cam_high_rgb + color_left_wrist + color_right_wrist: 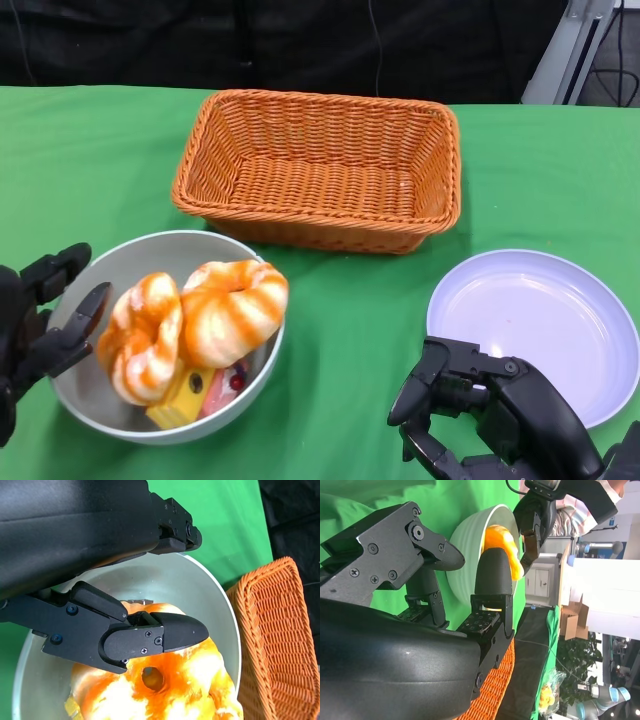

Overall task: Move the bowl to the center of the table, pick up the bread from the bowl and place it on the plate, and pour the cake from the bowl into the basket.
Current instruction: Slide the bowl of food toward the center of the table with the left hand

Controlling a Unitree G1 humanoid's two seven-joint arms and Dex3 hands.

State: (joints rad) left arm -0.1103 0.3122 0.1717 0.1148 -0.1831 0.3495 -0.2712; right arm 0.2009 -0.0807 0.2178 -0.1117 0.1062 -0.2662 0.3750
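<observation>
At the near left edge of the table, the left hand straddles the rim of the grey bowl, one finger inside the wall and the others outside; it does not yet pinch the rim. The bowl sits near and left on the green cloth, not yet at the centre. In it two orange-striped bread rings are heaped above the rim, with a yellow and pink cake piece beneath them. A grip on one side only could tip the bowl as it slides, and the tall bread could roll out over the right edge. The inner finger lies close against the bread in the left wrist view, so it could shove the bread or drag it along. Farther back stands the orange wicker basket, just beyond the bowl; a wide swing could knock it. To the near right, the right hand hovers with fingers curled and holding nothing, beside the white plate; reaching in early, it could collide with the bowl.
</observation>
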